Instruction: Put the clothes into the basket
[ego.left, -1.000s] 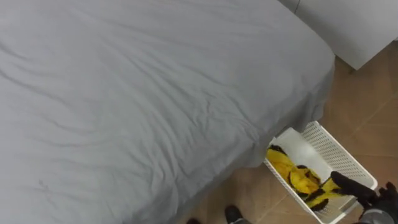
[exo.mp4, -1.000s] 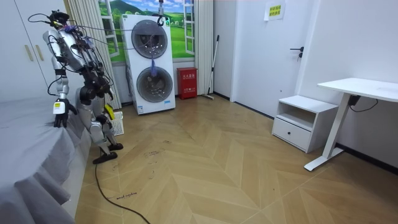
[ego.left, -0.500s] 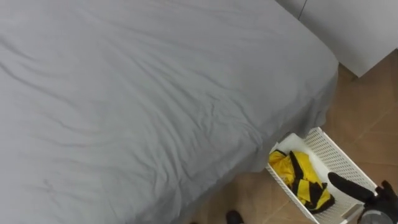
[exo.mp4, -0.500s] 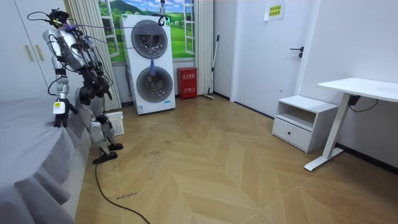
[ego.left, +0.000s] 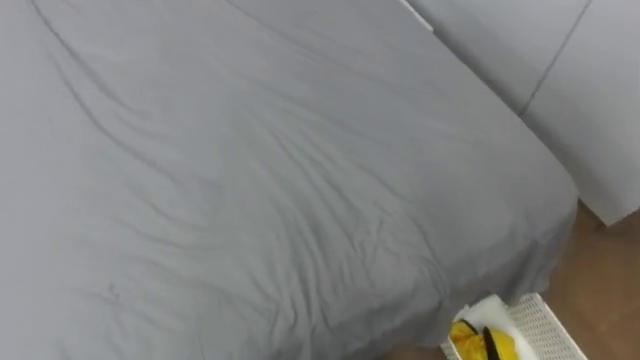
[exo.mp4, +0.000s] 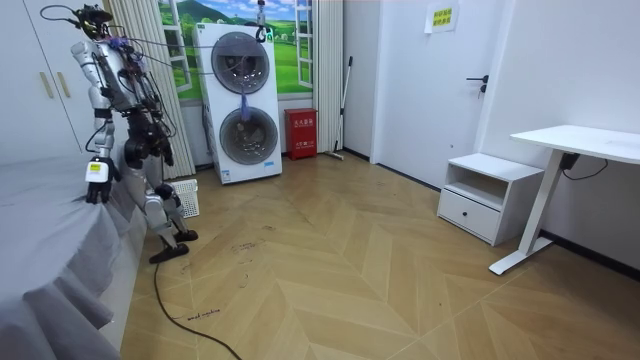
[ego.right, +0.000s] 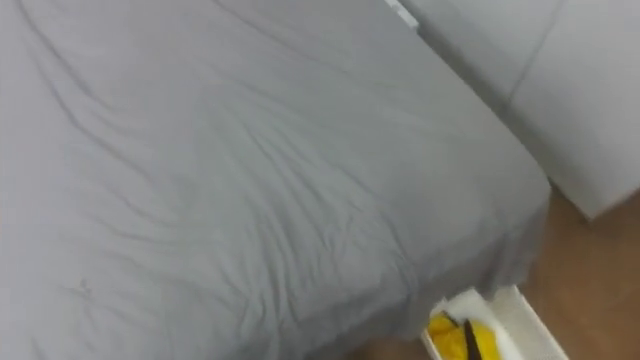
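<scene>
A yellow and black garment (ego.left: 478, 342) lies inside the white lattice basket (ego.left: 545, 320), which stands on the wooden floor at the foot corner of the bed; the eye views cut it off at the bottom right. In the right eye view the garment (ego.right: 453, 335) and basket (ego.right: 512, 303) sit the same way. The grey bed sheet (ego.left: 280, 170) is bare and creased. In the room view I stand upright at the bed's corner, the basket (exo.mp4: 186, 197) behind my legs. My left hand (exo.mp4: 95, 183) hangs beside the mattress edge.
White wardrobe doors (ego.left: 590, 90) stand beyond the bed. In the room view a stacked washer and dryer (exo.mp4: 243, 105) stand near the basket, a red box (exo.mp4: 300, 133) beside them. A white nightstand (exo.mp4: 488, 197) and desk (exo.mp4: 580, 145) are across the open wooden floor.
My right hand, with fingers straight over the basket before, has left the eye view. The camera has tilted up over the bed as I straightened. The garment stays in the basket.
</scene>
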